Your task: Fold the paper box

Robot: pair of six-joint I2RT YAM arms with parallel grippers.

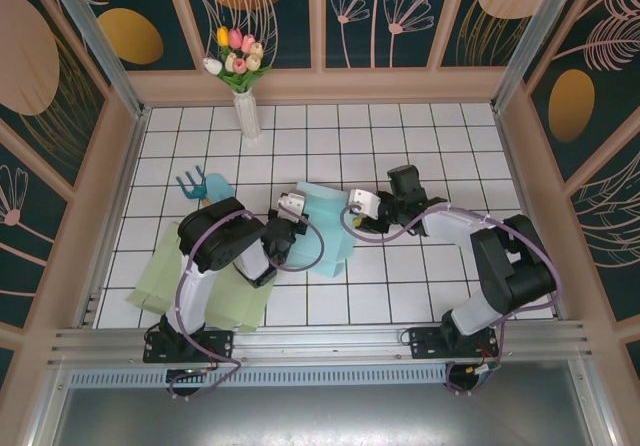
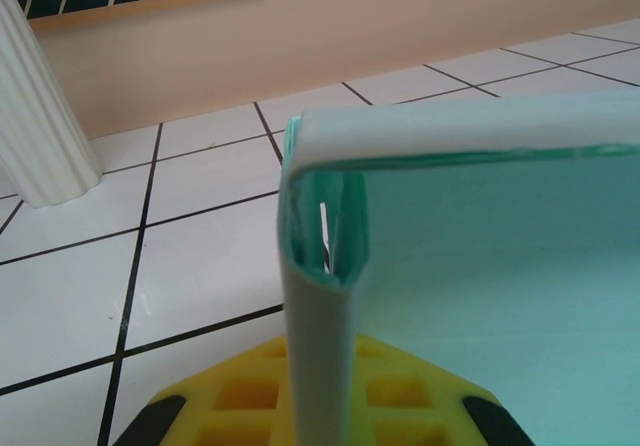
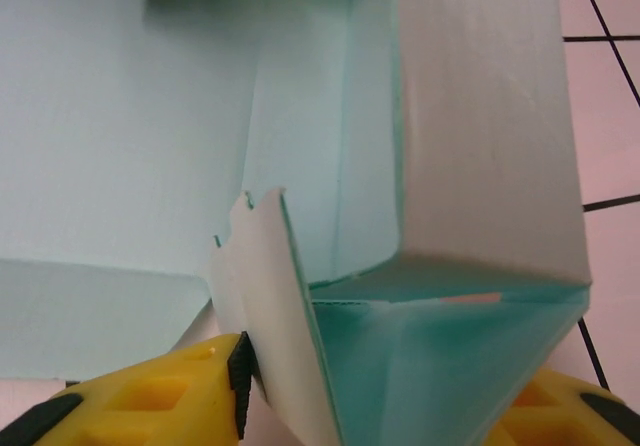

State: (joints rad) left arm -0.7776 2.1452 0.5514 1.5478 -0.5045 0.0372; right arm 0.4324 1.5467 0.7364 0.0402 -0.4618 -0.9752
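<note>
Mid-table, the box point(image 1: 325, 228) is pinched by one gripper: left gripper point(image 1: 291, 209) clamped on one wall, right gripper point(image 1: 360, 206) closing on a flap. Pulled unevenly, that flap could get torn.

A white ribbed vase point(image 1: 247, 116) stands upright in the upper left of the top view, holding tulips point(image 1: 234, 54) in pink, yellow and white. Below it, at left centre, a small blue fork-like piece point(image 1: 192, 184) lies on the white tiled bench point(image 1: 420, 131). Pale green sheets point(image 1: 160, 274) lie flat at lower left. Dark floral wall panels point(image 1: 420, 11) enclose the bench.
</note>
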